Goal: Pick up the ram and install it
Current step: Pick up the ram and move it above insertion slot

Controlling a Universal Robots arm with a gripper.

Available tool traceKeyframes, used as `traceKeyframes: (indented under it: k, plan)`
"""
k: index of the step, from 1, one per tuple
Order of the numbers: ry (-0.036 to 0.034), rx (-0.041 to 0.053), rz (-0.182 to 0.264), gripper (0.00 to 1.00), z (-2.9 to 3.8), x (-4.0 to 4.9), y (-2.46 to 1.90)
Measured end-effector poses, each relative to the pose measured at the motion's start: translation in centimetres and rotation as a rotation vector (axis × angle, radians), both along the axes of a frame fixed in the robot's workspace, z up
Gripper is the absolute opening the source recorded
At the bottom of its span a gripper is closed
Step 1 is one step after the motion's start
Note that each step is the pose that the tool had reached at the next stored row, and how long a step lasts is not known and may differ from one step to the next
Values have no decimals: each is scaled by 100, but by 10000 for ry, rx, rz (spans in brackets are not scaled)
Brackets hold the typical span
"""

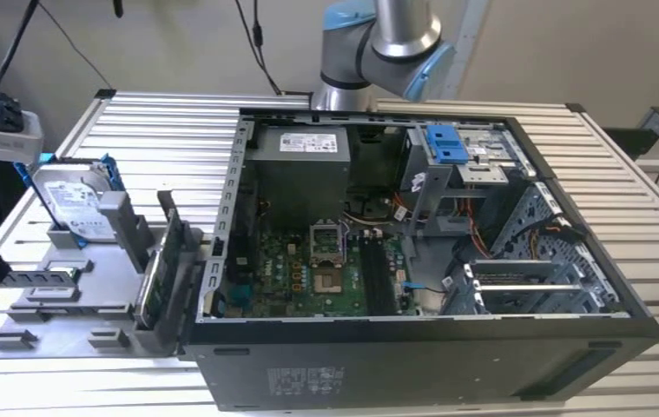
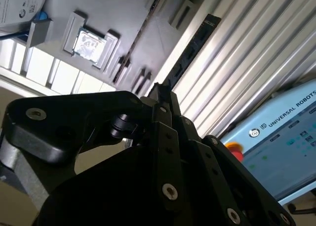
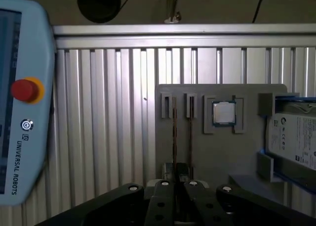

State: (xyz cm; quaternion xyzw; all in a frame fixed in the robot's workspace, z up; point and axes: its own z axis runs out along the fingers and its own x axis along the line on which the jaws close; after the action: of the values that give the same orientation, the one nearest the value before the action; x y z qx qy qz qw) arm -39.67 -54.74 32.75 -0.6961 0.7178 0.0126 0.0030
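Currently hand [image 2: 160, 91] closed on ram [image 2: 191, 47], by gray tray [image 1: 97, 261] on ribbed metal tabletop [image 1: 155, 130], exterior view's left of open PC case [image 1: 422, 365]. Beige wall [image 1: 167, 43] behind, w/ cables.

Matt black gripper [image 2: 160, 91] and ram [image 2: 190, 50], ribbed metal table [image 2: 247, 63], grey plastic tray [image 2: 116, 13].

Lit evenly and softly from overhead in the exterior view: bright on the ribbed silver aluminium desk [image 1: 155, 122], dim deep inside the open black computer case [image 1: 422, 365]. Glaring in white streaks along the desk's ribs in both wrist views, strongest in the second. Shadowed almost to a silhouette across the black metal pincer [image 2: 160, 90], close to the lens. Washed pale on the light-blue control pendant [image 3: 24, 152].
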Motion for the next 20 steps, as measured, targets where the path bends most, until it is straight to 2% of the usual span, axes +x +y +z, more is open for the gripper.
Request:
traceKeyframes:
  k: [20]
  plan:
    - [1,-1,2,14,253,1,-1]
